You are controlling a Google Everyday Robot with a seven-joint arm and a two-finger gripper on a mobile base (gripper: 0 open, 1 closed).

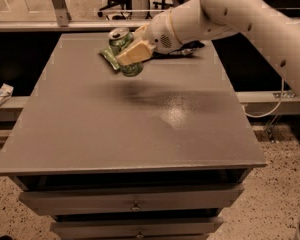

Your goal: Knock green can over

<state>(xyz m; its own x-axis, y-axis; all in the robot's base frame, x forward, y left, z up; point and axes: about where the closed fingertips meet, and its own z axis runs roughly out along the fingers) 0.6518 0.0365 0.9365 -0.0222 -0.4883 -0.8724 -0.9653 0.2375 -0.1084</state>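
Observation:
The green can is light green with a silver top and pull tab. It is over the far middle of the grey table and leans a little to the left. My gripper reaches in from the right and is shut on the green can. One tan finger lies across the can's front and the other is hidden behind it. The can's base is clear of the tabletop.
A flat green crinkled piece pokes out to the left of the can. A dark object lies on the table behind my arm. Drawers are under the table's front edge. A pale item sits on a ledge at the left.

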